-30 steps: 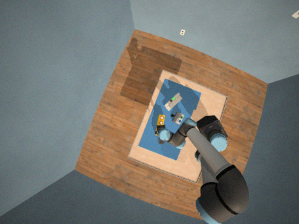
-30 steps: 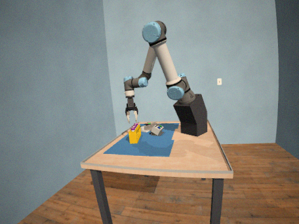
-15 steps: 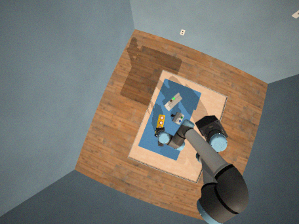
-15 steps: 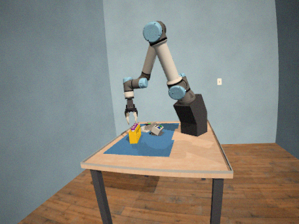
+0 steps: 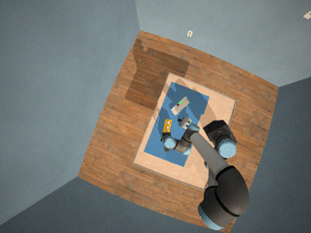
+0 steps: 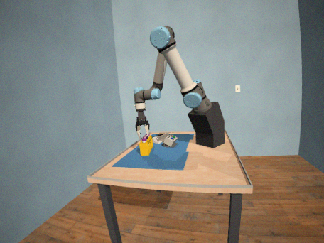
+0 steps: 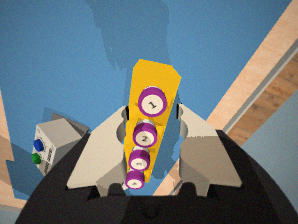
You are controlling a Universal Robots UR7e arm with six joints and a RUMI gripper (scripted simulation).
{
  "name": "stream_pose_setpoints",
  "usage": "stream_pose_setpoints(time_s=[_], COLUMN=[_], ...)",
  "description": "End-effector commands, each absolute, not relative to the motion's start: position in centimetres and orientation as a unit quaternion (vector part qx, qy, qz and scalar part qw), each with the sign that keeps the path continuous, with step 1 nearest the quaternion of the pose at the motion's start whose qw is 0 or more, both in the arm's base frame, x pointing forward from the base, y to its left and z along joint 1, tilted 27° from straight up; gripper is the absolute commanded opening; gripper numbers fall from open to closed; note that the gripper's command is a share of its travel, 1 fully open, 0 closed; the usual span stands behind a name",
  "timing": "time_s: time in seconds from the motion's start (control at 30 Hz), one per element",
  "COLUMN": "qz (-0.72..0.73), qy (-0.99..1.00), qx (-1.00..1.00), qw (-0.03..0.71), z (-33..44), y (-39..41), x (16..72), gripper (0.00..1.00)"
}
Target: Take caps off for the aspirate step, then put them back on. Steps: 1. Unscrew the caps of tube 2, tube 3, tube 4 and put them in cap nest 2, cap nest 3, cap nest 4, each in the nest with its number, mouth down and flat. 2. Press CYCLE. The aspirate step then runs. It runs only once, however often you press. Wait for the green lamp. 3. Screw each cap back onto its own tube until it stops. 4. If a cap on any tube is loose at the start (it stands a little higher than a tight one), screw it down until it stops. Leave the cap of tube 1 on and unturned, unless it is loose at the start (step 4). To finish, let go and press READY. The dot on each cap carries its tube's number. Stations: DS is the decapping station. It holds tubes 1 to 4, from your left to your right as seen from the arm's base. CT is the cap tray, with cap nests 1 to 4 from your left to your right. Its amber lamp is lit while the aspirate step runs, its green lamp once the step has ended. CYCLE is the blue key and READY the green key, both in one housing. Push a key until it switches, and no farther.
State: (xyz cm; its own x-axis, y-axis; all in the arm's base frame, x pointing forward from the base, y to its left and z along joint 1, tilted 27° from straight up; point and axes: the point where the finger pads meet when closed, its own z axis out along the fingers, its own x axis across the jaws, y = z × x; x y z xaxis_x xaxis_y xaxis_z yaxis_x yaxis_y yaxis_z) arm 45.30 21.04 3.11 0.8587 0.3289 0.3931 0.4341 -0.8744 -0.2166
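Gripper: at the left end of the exterior view, we see the gripper (image 5: pixel 166 134) (image 6: pixel 143 136) (image 7: pixel 152 106) pointing down over the station; its jaws stand part-way apart, released, with no cap clasped.
Decapping station: we find the yellow DS block (image 5: pixel 165 130) (image 6: pixel 145 148) (image 7: pixel 155 74) upright on the blue mat (image 5: pixel 155 146) (image 6: pixel 160 161) (image 7: pixel 50 60), under the gripper.
Cap 1: in the wrist view we see purple-rimmed cap 1 (image 7: pixel 152 102) on its tube, at the far end of the row.
Cap 2: cap 2 (image 7: pixel 145 135) sits on the next tube; the fingertips appear on either side of the row near caps 1 and 2.
Caps 3 and 4: we have cap 3 (image 5: pixel 167 127) (image 7: pixel 139 160) and cap 4 (image 5: pixel 168 122) (image 7: pixel 134 180) on their tubes too. We cannot tell how tightly any cap sits.
Cap tray: next comes the pale CT tray (image 5: pixel 175 110) (image 6: pixel 156 139), its green lamp (image 5: pixel 181 102) (image 6: pixel 161 133) lit, so the aspirate step is over.
Key housing: farther right we see the grey housing (image 5: pixel 184 123) (image 6: pixel 170 141) (image 7: pixel 61 137), with blue CYCLE (image 5: pixel 187 126) (image 6: pixel 172 138) (image 7: pixel 38 145) and green READY (image 5: pixel 189 122) (image 6: pixel 174 137) (image 7: pixel 36 158), well apart from our fingers.
Pedestal: rightmost, the black pedestal (image 5: pixel 216 129) (image 6: pixel 209 131) carries our arm.

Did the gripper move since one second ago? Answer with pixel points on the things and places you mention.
Yes. In the exterior view, the gripper (image 5: pixel 166 135) (image 6: pixel 143 136) (image 7: pixel 152 106) has moved down, closer to the yellow decapping station (image 5: pixel 164 126) (image 6: pixel 145 149) (image 7: pixel 150 75), which stayed put.
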Motion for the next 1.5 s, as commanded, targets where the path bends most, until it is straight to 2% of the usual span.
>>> stream_pose_setpoints(time_s=[0.0, 0.97, 1.0, 1.47], qz=[-0.175, -0.175, -0.175, -0.175], qy=[-0.200, -0.200, -0.200, -0.200], qx=[-0.952, -0.952, -0.952, -0.952], qw=[0.150, 0.150, 0.150, 0.150], z=[3.10, 2.20, 2.20, 2.21], y=[21.06, 21.42, 21.42, 21.41], x=[45.36, 45.64, 45.64, 45.63], gripper=[0.35, 0.35, 0.00, 0.00])
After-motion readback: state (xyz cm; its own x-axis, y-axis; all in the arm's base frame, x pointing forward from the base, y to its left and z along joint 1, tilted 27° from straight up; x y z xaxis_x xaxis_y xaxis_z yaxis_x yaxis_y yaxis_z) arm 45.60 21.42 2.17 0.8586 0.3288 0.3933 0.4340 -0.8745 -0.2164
